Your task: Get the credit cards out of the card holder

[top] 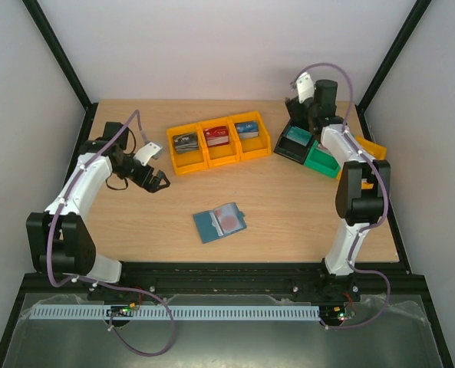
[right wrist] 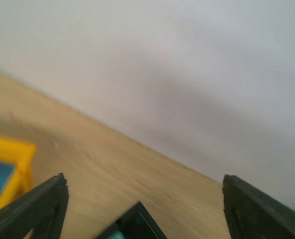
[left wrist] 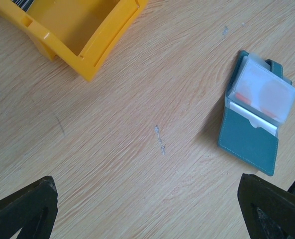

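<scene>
Open card holder (left wrist: 255, 122) lies unpinned on the desk (left wrist: 137, 89).
Left tool (left wrist: 148, 206) and right tool (right wrist: 143, 196) both gape empty; pulling the sleeved credit card (left wrist: 260, 94) one-handed may drag the card holder along.

Light wooden table (top: 304, 211) holds teal wallet-like card holder (top: 220, 222), four yellow plastic bins (top: 221, 160), black plastic bin (top: 288, 155), green plastic bin (top: 320, 163)

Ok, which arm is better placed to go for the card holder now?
Left. The left gripper is open and nearer the card holder, which lies open between the arms and shows in its wrist view. The right gripper, also open, sits far back by the black bin, facing the wall.
</scene>
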Controlling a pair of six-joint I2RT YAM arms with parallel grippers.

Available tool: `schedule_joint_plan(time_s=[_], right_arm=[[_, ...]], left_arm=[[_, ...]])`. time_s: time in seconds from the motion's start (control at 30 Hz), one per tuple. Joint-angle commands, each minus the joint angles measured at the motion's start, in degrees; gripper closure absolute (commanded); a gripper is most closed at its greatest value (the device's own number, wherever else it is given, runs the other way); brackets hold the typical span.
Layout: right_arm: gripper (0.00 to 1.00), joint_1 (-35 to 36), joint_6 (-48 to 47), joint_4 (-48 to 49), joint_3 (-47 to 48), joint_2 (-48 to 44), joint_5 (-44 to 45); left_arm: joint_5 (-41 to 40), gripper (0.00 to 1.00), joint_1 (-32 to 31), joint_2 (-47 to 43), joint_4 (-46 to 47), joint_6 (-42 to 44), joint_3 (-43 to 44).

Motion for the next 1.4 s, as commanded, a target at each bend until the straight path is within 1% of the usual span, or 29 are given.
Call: schedule_joint_plan(time_s=[0.0, 0.07, 0.13, 0.23, 0.33, 0.5, 0.6, 0.7, 0.8, 0.83, 0.9, 1.07, 1.23, 1.37], right_arm=[[0.25, -0.52, 40.29, 1.24, 4.64, 2.05, 3.23], [0.37, -0.52, 46.81, -5.57, 9.75, 5.34, 3.2], [0.47, -0.52, 50.61, -11.77, 12.5, 7.38, 3.54], [0.64, -0.52, 52.23, -13.51, 10.12, 6.12, 7.48], [0.71, -0.52, 51.04, -14.69, 8.7, 5.7, 10.29], [0.83, -0.61, 50.46, -24.26, 16.12, 12.21, 16.69], [0.84, -0.73, 51.38, -25.39, 18.16, 15.59, 17.68], [0.84, -1.19, 51.89, -25.52, 20.31, 18.42, 15.7], [0.89, -1.16, 52.15, -25.94, 22.0, 20.35, 15.3], [0.91, -1.14, 52.48, -26.01, 22.25, 20.82, 15.48], [0.91, -1.15, 52.93, -25.65, 22.15, 21.5, 15.79], [0.92, -1.14, 53.24, -25.86, 22.57, 24.45, 15.24], [0.94, -1.1, 54.51, -26.57, 21.02, 25.03, 12.37], [0.94, -1.1, 56.43, -22.3, 13.46, 21.45, 12.65]], left_arm=[[2.56, 0.01, 0.46, -1.28, -0.49, 0.45, 0.66], [3.24, 0.0, 0.46, -2.08, 0.76, 0.07, -0.31], [4.34, 0.0, 0.46, -2.37, 1.35, -0.1, -0.6], [5.51, 0.01, 0.41, -1.96, 0.86, 0.06, -0.02], [6.09, 0.0, 0.4, -0.9, 0.27, 0.2, 0.49], [2.64, 0.01, 0.46, -1.36, 1.17, -0.26, -0.44], [1.38, 0.0, 0.55, -2.27, 1.36, -0.22, -1.51], [0.71, 0.0, 0.64, -2.45, 1.56, -0.35, -1.94], [0.57, 0.01, 0.73, -1.62, 1.58, -0.65, -1.66], [0.49, 0.0, 0.73, -1.32, 1.57, -0.74, -1.49], [0.31, 0.01, 0.73, -1.07, 1.67, -0.83, -1.39], [0.39, 0.01, 0.81, -0.77, 1.48, -0.53, -1.54], [0.39, 0.0, 0.81, 0.23, 1.4, -0.75, -1.02], [0.46, 0.01, 0.81, 0.54, 1.33, -0.65, -0.99]])
